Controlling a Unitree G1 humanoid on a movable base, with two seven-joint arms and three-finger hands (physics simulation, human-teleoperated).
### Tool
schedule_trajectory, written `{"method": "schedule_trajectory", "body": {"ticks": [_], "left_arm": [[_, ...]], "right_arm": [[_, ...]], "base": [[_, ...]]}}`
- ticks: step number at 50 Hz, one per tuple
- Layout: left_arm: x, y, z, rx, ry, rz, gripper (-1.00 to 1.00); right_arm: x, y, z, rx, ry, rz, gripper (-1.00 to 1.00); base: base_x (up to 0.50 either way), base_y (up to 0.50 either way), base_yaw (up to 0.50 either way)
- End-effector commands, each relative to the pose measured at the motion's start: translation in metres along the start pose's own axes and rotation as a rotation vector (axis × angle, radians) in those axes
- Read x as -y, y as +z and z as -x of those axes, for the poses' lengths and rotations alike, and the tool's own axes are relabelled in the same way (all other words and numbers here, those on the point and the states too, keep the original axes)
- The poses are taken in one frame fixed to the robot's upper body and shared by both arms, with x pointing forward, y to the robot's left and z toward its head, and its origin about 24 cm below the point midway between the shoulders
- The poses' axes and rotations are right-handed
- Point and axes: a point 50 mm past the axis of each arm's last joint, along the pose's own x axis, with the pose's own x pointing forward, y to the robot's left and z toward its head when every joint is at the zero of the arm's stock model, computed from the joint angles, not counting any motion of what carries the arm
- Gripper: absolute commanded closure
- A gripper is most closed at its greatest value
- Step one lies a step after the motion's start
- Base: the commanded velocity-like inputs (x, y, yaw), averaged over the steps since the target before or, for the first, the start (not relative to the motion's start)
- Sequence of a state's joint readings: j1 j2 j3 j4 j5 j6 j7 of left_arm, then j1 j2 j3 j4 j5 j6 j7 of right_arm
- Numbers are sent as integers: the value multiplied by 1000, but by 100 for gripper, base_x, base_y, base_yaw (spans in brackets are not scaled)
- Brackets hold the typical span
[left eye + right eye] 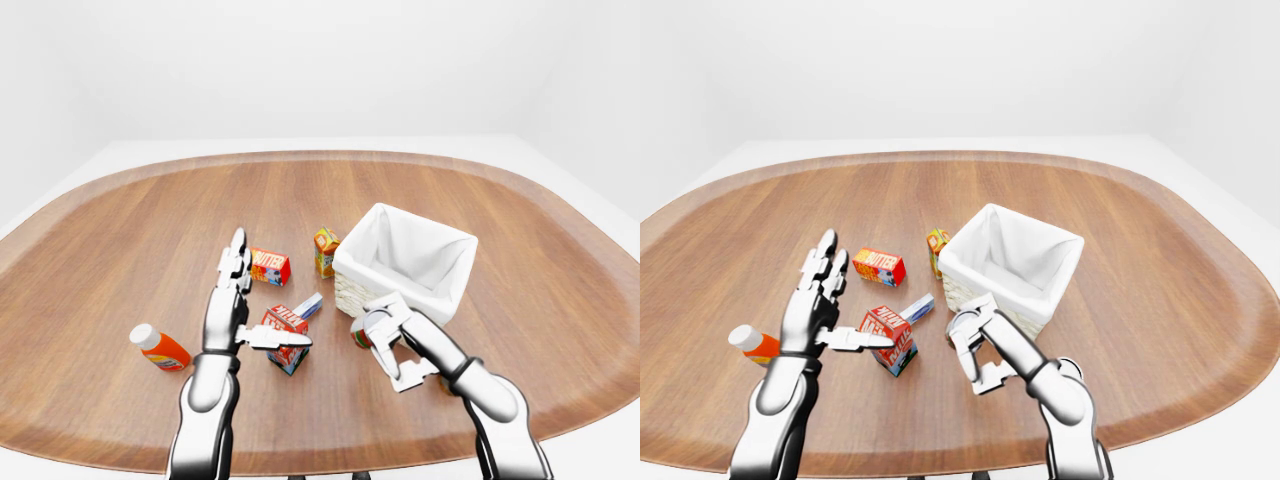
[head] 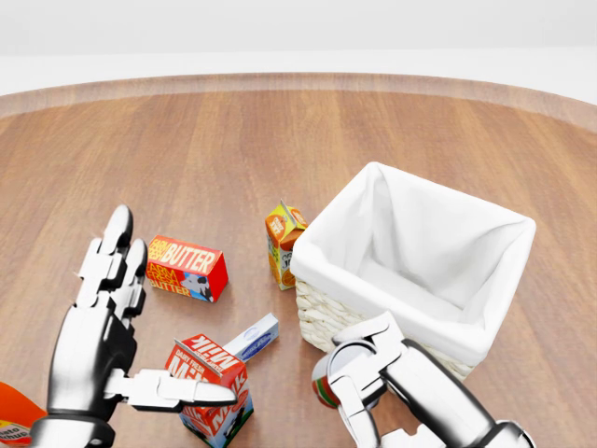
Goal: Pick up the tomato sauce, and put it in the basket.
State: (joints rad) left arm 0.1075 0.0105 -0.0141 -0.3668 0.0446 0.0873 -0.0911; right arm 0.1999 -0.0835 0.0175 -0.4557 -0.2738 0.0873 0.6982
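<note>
The tomato sauce [image 2: 323, 384] is a small red can with a green band, low in the head view beside the basket's wicker wall. My right hand [image 2: 353, 375] is shut on it, fingers curled over its top and side, hiding most of it. The basket [image 2: 309, 245] is woven, with a white cloth liner, and stands just above and to the right of the can; nothing shows inside it. My left hand [image 2: 140, 327] is open at the lower left, fingers spread flat, thumb lying across a milk carton [image 2: 213, 392].
A butter box [image 2: 187, 268] and an orange juice carton [image 2: 283, 243] lie left of the basket. A small blue-and-white box [image 2: 254, 338] leans by the milk carton. An orange bottle [image 1: 160, 347] lies on the wooden table [image 1: 120, 230] at the left.
</note>
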Motion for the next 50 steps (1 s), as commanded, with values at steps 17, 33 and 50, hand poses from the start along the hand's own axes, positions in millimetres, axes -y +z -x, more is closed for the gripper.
{"method": "schedule_trajectory", "body": {"ticks": [17,33,50], "left_arm": [[0,-2,0,-10,0,-1,-100],[0,-3,0,-14,1,-1,-100],[1,-4,0,-19,-2,-3,-100]], "right_arm": [[25,78,4,282,-108,269,100],[61,100,-5,369,-175,365,100],[108,98,-30,338,-268,336,100]], "base": [[0,0,0],[0,0,0],[0,0,0]]}}
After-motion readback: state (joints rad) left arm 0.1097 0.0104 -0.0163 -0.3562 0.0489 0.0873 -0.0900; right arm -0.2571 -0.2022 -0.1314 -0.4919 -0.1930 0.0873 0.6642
